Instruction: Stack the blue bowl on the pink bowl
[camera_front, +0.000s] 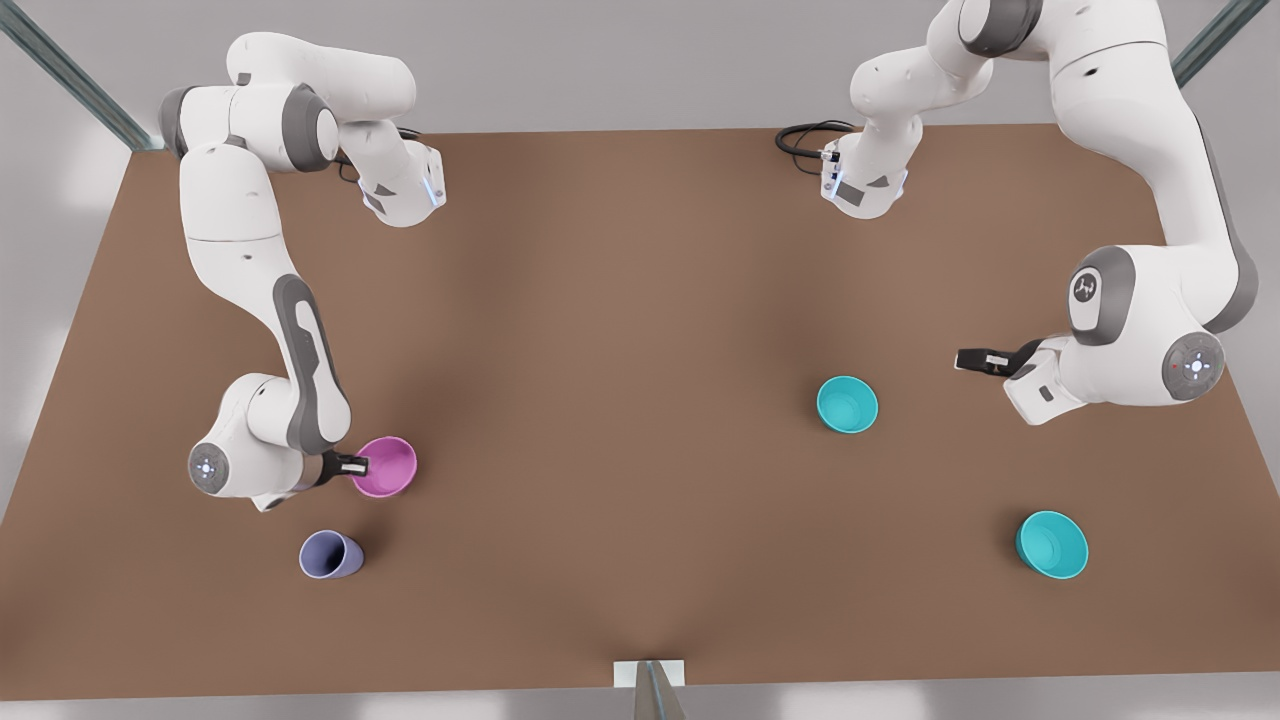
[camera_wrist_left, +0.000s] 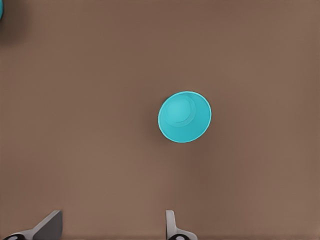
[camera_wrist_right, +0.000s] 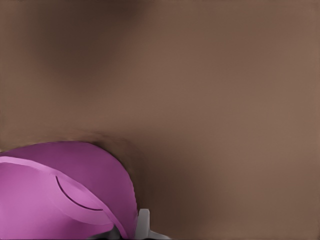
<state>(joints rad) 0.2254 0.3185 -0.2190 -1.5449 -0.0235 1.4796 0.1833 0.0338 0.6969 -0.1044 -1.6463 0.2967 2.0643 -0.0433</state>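
right pincer (camera_front: 358, 465) clamped on pink bowl (camera_front: 388, 466) rim; left pincer (camera_front: 975, 361) agape above blue bowl (camera_front: 847, 404)

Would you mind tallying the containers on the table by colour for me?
Teal bowls: 2, the blue bowl and a second teal bowl
Pink bowls: 1, the pink bowl
Lavender cups: 1, the lavender cup
Total: 4

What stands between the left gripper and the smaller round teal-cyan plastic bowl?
Nothing visible: bare brown table separates the open left gripper from the blue bowl. The right gripper sits at the round pink plastic bowl.
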